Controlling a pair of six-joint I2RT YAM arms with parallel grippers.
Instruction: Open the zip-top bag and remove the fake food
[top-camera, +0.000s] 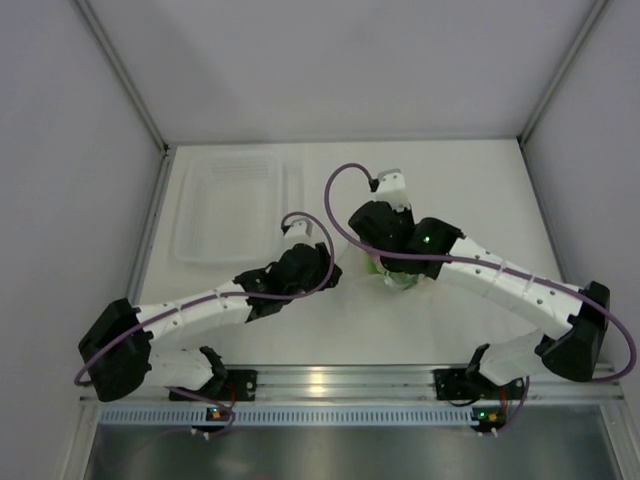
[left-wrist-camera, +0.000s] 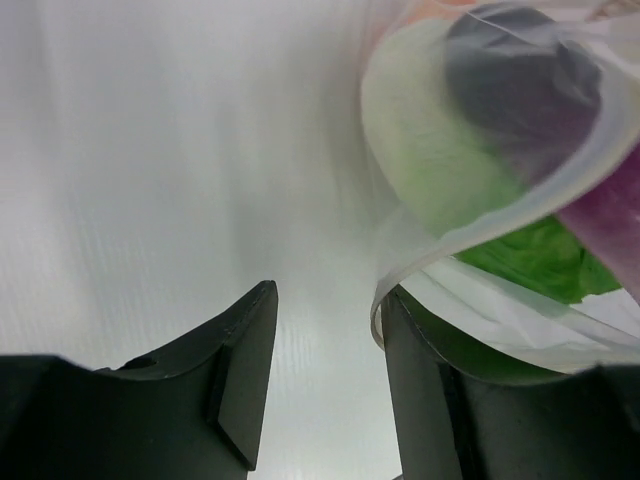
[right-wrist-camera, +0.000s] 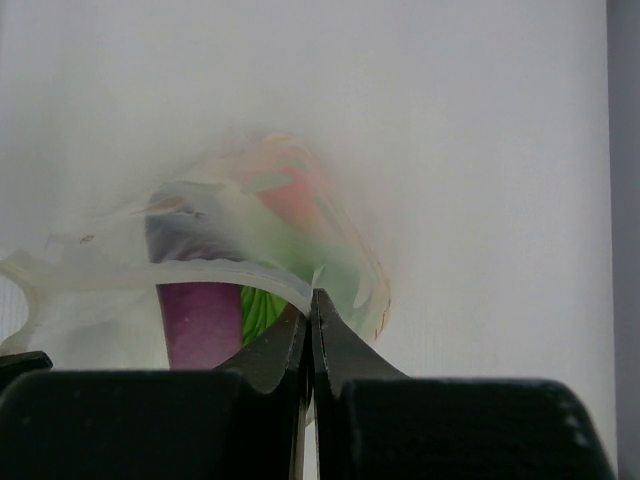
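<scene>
The zip-top bag (top-camera: 392, 277) lies mid-table between my two wrists, its mouth open. In the left wrist view the bag (left-wrist-camera: 470, 215) shows the green lettuce (left-wrist-camera: 530, 255) and the purple eggplant (left-wrist-camera: 610, 215) inside. My left gripper (left-wrist-camera: 325, 340) is open; the bag's rim drapes over its right finger (left-wrist-camera: 420, 390). My right gripper (right-wrist-camera: 312, 305) is shut on the bag's rim (right-wrist-camera: 230, 275). Behind it are the eggplant (right-wrist-camera: 200, 320), the lettuce (right-wrist-camera: 262, 305) and a blurred orange fruit (right-wrist-camera: 300, 190). In the top view only my right gripper's fingers are hidden under the wrist.
A rigid clear tray (top-camera: 225, 205) stands at the back left of the table. Grey walls enclose the table on three sides. The arms' bases and a metal rail (top-camera: 330, 380) run along the near edge.
</scene>
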